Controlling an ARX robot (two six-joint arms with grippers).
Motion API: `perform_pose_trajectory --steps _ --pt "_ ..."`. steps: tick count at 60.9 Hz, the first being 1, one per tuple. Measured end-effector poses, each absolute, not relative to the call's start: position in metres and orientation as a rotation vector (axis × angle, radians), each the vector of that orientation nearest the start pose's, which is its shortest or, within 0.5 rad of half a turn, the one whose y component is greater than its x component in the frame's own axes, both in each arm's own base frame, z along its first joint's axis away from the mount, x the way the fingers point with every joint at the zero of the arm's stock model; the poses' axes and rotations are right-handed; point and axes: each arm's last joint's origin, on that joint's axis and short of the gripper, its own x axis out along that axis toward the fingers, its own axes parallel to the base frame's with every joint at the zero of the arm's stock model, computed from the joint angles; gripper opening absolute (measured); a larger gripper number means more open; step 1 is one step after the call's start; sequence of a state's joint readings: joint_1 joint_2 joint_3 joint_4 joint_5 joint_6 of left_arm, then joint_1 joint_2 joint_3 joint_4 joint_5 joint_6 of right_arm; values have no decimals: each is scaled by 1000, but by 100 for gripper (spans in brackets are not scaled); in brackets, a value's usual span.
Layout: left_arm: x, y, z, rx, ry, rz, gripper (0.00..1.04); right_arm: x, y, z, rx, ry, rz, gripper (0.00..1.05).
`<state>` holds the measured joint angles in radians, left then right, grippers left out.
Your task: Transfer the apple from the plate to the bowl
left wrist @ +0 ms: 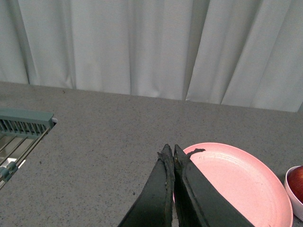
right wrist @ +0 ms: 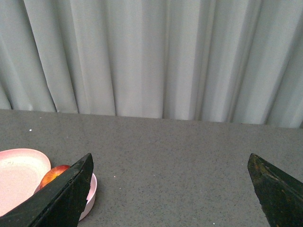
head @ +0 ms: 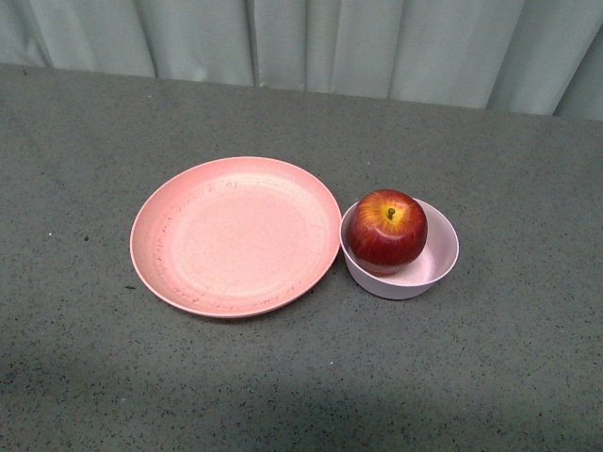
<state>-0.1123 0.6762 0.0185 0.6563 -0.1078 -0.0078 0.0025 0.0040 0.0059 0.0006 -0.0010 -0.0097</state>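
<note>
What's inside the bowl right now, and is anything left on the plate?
The apple sits inside the bowl, stem up, filling most of it. The bowl's floor beneath the apple is covered, so anything under it cannot be seen. The plate holds nothing, only scuff marks.

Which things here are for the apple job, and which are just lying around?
For the job:
apple, sitting in the bowl
bowl
plate, nothing on it

Just around:
grey table
curtain
pale green rack at the table's edge
</note>
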Motion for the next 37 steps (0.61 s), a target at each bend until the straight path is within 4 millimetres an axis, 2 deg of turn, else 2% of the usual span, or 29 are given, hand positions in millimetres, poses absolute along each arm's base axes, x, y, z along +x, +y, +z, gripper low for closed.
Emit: perform_pose_trajectory --steps 11,37 --pt "133 0 170 -8 -12 8 4 98 0 165 -10 -2 4 95" --pt "118 0 173 -7 -22 -2 4 98 0 165 -10 -2 4 95"
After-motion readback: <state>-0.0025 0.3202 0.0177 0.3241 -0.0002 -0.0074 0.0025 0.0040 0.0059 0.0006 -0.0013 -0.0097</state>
